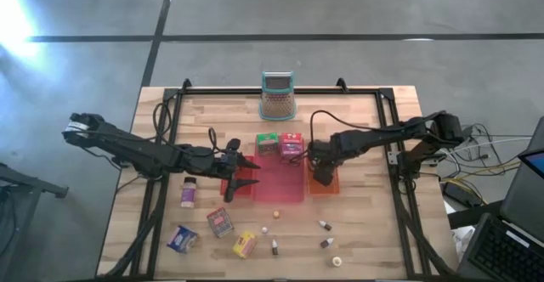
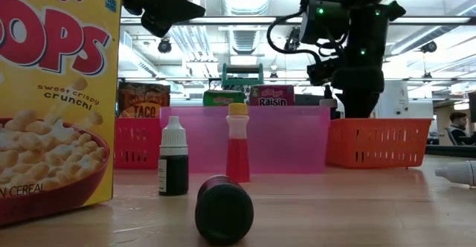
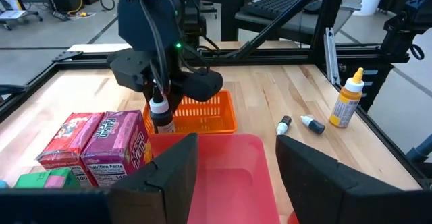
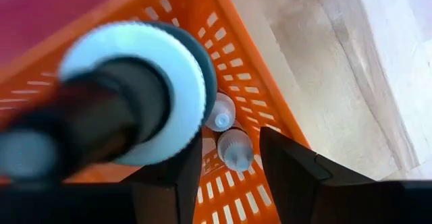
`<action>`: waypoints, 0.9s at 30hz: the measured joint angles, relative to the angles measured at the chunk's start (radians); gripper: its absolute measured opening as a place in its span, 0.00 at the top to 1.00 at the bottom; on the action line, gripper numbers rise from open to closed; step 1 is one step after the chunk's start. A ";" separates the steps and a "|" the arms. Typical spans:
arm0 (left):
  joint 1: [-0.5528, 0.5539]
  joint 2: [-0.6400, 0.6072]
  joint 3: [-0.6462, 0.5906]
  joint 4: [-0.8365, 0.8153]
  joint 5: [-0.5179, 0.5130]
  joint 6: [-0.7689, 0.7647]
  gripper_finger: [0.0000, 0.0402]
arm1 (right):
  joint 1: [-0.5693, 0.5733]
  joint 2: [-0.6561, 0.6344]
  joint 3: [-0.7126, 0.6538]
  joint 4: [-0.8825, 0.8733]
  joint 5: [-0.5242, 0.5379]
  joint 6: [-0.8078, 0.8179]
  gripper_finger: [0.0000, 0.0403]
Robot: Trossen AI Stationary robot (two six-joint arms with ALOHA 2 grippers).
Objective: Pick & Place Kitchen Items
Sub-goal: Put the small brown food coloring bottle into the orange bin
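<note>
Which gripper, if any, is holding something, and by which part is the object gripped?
The right gripper, over the orange basket, holds nothing. The left gripper, open, holds nothing.

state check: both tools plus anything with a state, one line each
left tool, open, over the red tray
right tool, part open and empty, above the orange basket
two small bottles, inside the orange basket
dark bottle, upright, capped
red bottle, upright, capped
dark jar, lying on its side
</note>
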 joint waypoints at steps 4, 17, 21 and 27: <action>0.000 0.000 0.000 0.000 0.000 0.000 0.49 | 0.001 -0.008 0.026 -0.008 0.000 -0.017 0.67; 0.000 0.000 -0.001 0.000 0.000 0.000 0.49 | 0.045 -0.013 0.209 -0.224 0.067 -0.026 0.79; 0.000 0.000 -0.001 0.000 0.000 0.000 0.49 | 0.080 -0.013 0.276 -0.293 0.104 -0.018 0.81; 0.000 0.000 -0.001 0.000 0.000 0.000 0.49 | 0.143 -0.013 0.361 -0.362 0.140 0.010 0.84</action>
